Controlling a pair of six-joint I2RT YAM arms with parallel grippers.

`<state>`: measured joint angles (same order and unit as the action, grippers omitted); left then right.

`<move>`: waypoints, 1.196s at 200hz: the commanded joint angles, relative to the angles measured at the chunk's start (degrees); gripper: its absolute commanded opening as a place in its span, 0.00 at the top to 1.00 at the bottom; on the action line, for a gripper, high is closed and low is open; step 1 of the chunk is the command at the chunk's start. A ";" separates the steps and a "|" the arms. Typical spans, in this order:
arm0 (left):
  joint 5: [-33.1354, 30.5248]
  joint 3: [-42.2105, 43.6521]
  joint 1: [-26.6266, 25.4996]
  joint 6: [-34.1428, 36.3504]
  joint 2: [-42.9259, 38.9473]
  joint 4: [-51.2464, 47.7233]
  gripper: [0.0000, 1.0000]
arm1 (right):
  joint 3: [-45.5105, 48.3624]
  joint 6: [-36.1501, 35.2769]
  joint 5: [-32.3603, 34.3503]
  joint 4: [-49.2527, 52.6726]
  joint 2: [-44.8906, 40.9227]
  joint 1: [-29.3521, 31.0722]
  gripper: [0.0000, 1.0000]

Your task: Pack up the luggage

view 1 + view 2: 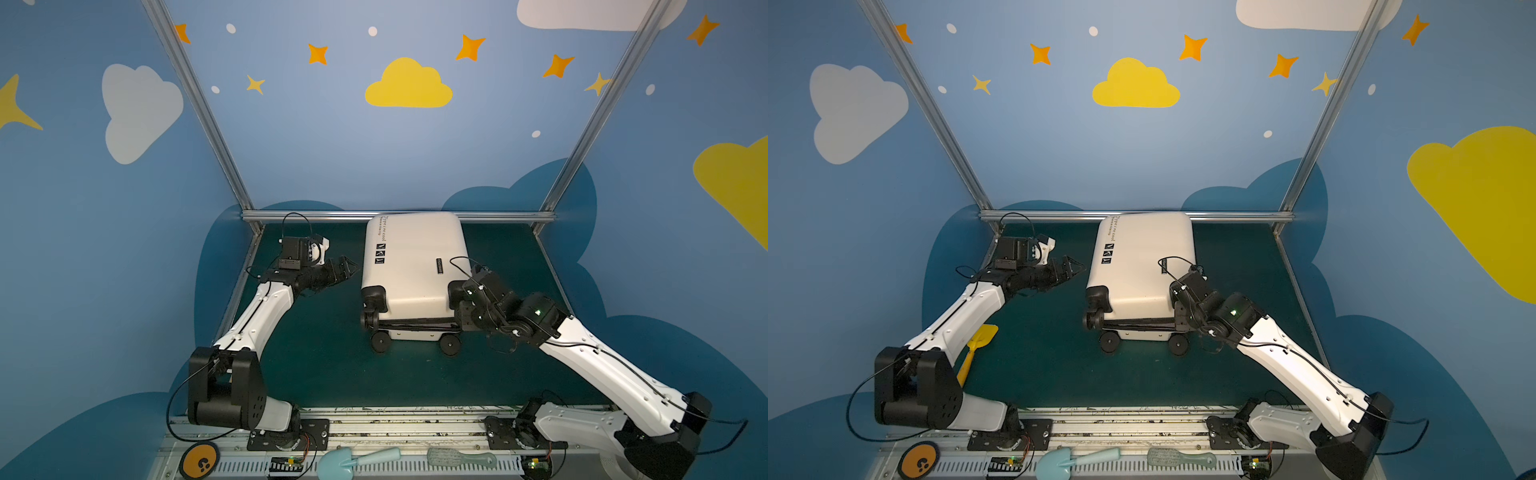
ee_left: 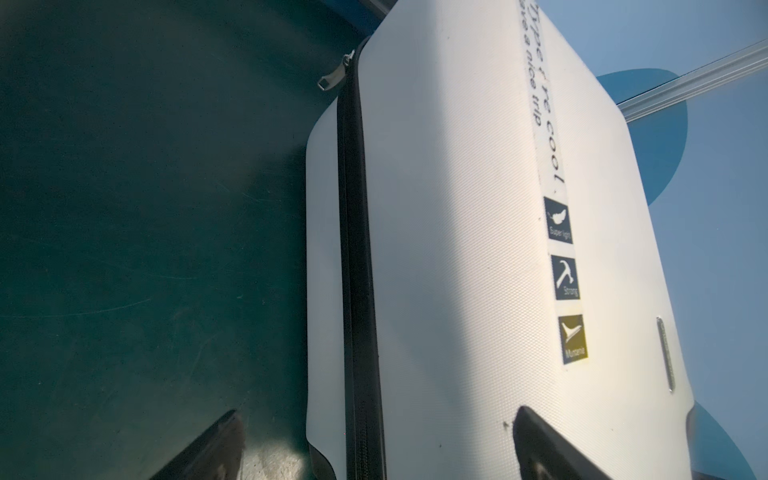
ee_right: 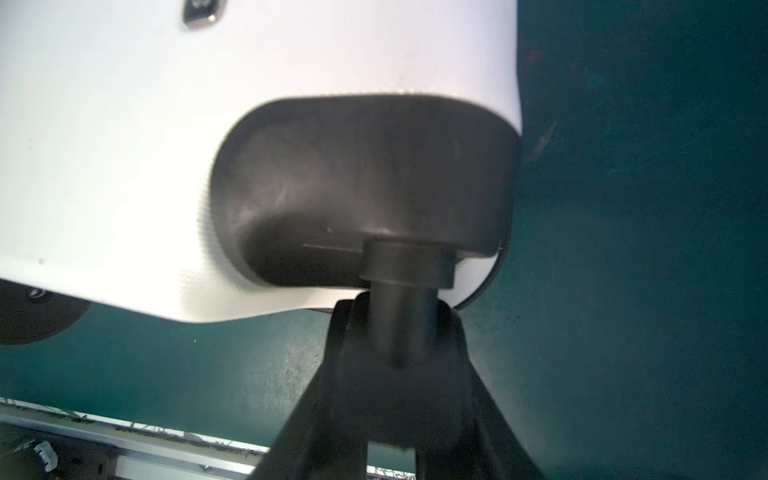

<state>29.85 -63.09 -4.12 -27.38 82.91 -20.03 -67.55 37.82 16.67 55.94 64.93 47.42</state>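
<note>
the luggage (image 1: 415, 257) lies flat and shut on the table (image 1: 316, 374), toward 12 o'clock of the green top. its far end is close to the back rail and its wheels point to 6 o'clock. in the left wrist view the zipper (image 2: 357, 270) runs closed along the 9 o'clock side, with the pull (image 2: 334, 72) up at the far corner. the right gripper (image 3: 398, 309) is at the case's 5 o'clock corner. its jaws are drawn narrow around the black wheel post (image 3: 409, 266) under the corner housing (image 3: 365, 187), and both fingers look pressed to the post. the left gripper (image 1: 351, 270) hovers just beside the 9 o'clock side, jaws spread wide, holding nothing and apart from the shell.

my reading is that the grip on the wheel is meant to steer or steady the case before it is opened. i cannot tell whether the lid is to rise next. a round post is a poor handle because it can swivel in the pinch. so pull slowly, in line with the post, and watch for the case turning about its far end. the free gripper would do well to brace the 9 o'clock side or go for the pull, coming in low along the seam. a yellow spade (image 1: 980, 340) lies under the left arm at 8 o'clock, so sweep clear of it.
</note>
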 commanded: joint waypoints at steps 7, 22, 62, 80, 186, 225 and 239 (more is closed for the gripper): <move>0.69 0.34 0.25 0.29 0.98 0.04 0.00 | 3.95 -1.66 0.27 1.80 -5.06 0.96 1.00; 0.56 0.35 0.24 0.30 1.03 0.00 0.00 | 6.64 -0.04 0.95 1.69 -6.48 0.95 1.00; 0.56 0.28 0.25 -0.06 1.30 0.02 0.00 | 16.97 1.87 5.15 -5.23 -10.58 0.47 1.00; 0.51 0.34 0.21 -0.24 1.20 -0.01 0.00 | 19.61 2.06 5.09 -6.97 -10.32 -0.43 1.00; -2.06 9.58 0.16 -5.20 -6.20 1.38 0.00 | 20.21 -3.55 1.33 -15.64 -5.13 -6.24 1.00; -4.04 18.92 -0.05 -8.69 -14.28 1.96 0.00 | 20.48 -2.11 0.26 -15.08 -4.33 -6.37 1.00; -4.10 23.19 -0.77 -10.41 -17.95 3.37 0.00 | 20.86 -2.05 -0.27 -15.37 -4.61 -6.43 1.00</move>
<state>26.79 -44.84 -4.19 -34.44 69.58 -18.28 -48.97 35.09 17.43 41.17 57.30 41.76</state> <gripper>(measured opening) 0.996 0.396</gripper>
